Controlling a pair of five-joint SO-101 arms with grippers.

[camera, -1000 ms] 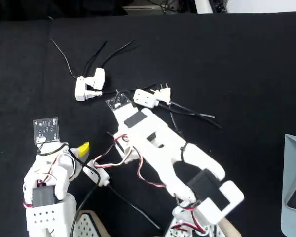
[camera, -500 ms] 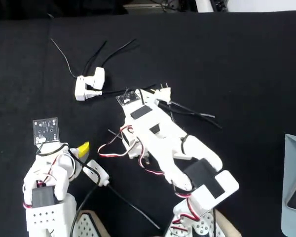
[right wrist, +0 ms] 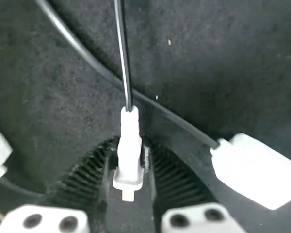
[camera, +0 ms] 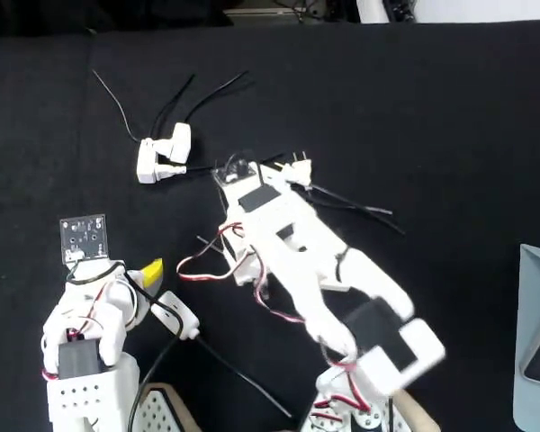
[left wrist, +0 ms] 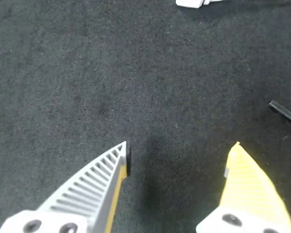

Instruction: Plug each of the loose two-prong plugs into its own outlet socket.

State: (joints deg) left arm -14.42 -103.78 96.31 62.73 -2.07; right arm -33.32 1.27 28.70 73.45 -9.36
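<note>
My right gripper (right wrist: 129, 167) is shut on a narrow white connector (right wrist: 129, 145), seen edge-on, whose black cable runs away over the cloth. In the high view this gripper (camera: 237, 173) lies mid-table, just left of a loose two-prong plug (camera: 297, 168). A wider white connector body (right wrist: 254, 172) lies close beside the fingers. Two white connector pieces (camera: 162, 153) lie together at the back left. Another white connector (camera: 175, 315) on a cable lies by the left arm. My left gripper (left wrist: 177, 160) hangs open over bare black cloth, near the front left (camera: 144, 270).
Black cables (camera: 342, 202) trail right of the plug, and more (camera: 175, 94) fan out behind the back-left pair. A grey tray (camera: 535, 342) sits at the right edge. A small circuit board (camera: 84, 236) is mounted on the left arm.
The right arm has pushed farther back and right, covering the white block beside the two-prong plug. The left arm has kept still.
</note>
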